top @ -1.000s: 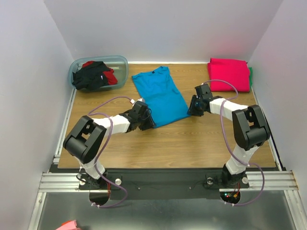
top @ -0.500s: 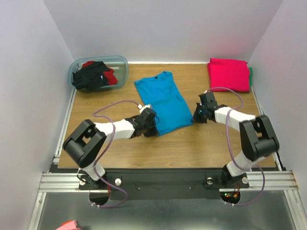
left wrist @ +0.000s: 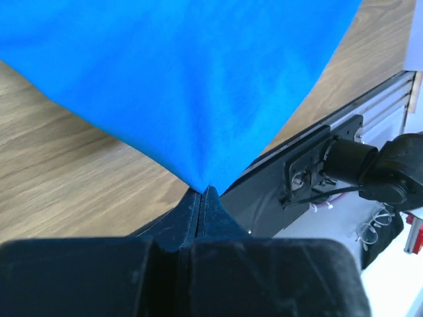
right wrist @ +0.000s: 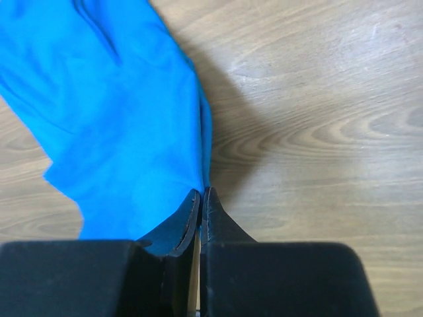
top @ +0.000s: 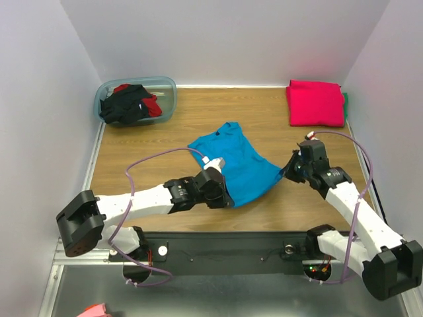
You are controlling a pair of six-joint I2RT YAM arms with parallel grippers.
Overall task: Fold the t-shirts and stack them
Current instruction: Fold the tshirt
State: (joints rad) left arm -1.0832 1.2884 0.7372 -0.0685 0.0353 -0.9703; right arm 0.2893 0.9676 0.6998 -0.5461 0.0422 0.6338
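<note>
A turquoise-blue t-shirt (top: 234, 162) lies stretched across the middle of the wooden table, its near hem lifted. My left gripper (top: 225, 200) is shut on the shirt's near left corner (left wrist: 205, 181). My right gripper (top: 289, 173) is shut on the near right corner (right wrist: 201, 185). In the right wrist view the blue cloth (right wrist: 112, 112) spreads up and to the left. A folded magenta-pink t-shirt (top: 315, 102) rests at the far right corner. Black and red t-shirts (top: 129, 102) are bundled in the tub.
The translucent blue-grey tub (top: 168, 89) stands at the far left corner. A bit of green cloth (top: 345, 105) peeks from under the pink shirt. The table's near edge and the black mounting rail (top: 231, 244) run just on the near side of the left gripper. White walls enclose three sides.
Both grippers closed on the blue shirt's near corners and pulled it toward the near edge; the shirt slid away from the far side and its hem rose.
</note>
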